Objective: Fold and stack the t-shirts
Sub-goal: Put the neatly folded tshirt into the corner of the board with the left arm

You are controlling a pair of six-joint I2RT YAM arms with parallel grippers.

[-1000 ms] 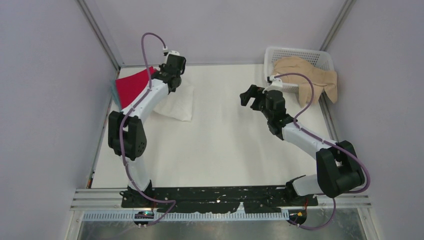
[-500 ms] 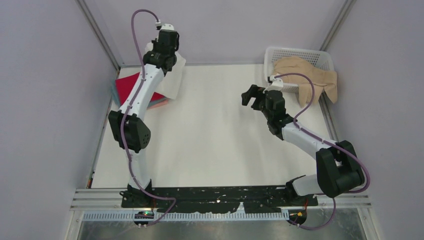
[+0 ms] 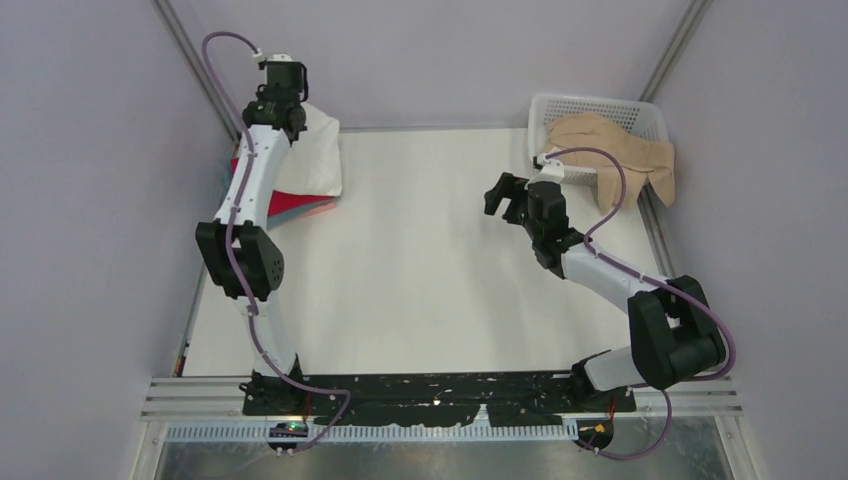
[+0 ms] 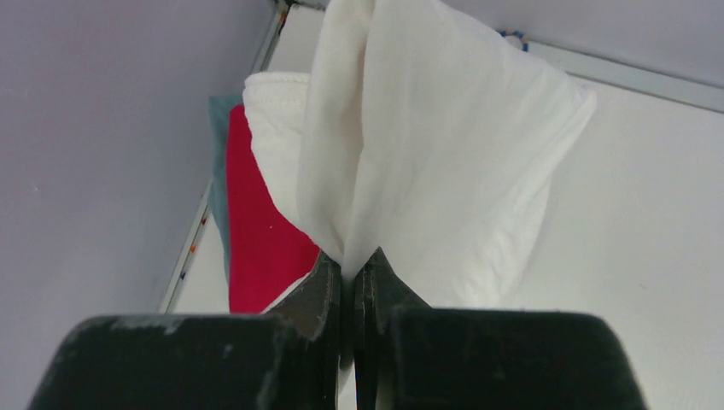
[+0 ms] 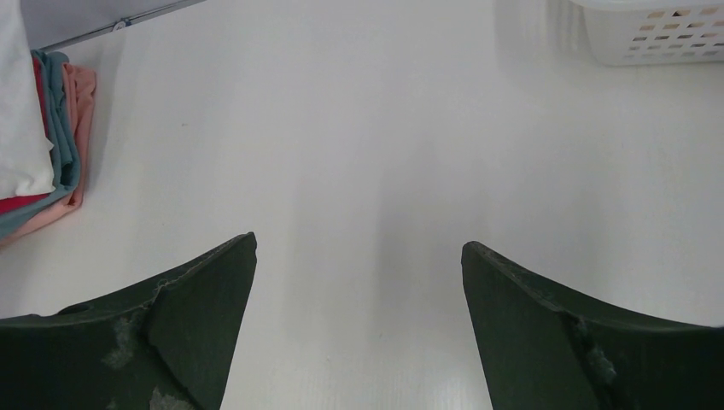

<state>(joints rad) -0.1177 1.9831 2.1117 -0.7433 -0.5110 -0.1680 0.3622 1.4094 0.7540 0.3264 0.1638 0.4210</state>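
Note:
My left gripper [image 3: 287,112] is at the far left corner, shut on the folded white t-shirt [image 3: 315,155], which hangs over the stack of folded red [image 3: 288,204], teal-blue and pink shirts. In the left wrist view the gripper [image 4: 348,266] pinches a fold of the white t-shirt [image 4: 444,154], with the red shirt [image 4: 260,239] and a teal-blue edge [image 4: 219,171] under it. My right gripper [image 3: 503,195] is open and empty over the table's right half [image 5: 359,248]. The stack shows at the left edge of the right wrist view [image 5: 60,154]. The tan t-shirt [image 3: 612,150] lies draped over the basket.
A white plastic lattice basket [image 3: 592,108] stands at the far right corner; its wall shows in the right wrist view [image 5: 657,34]. Grey walls enclose the white table [image 3: 430,270] on three sides.
My left gripper lifted the white t-shirt off the table and carried it left and back, over the red shirt stack. The right gripper barely moved.

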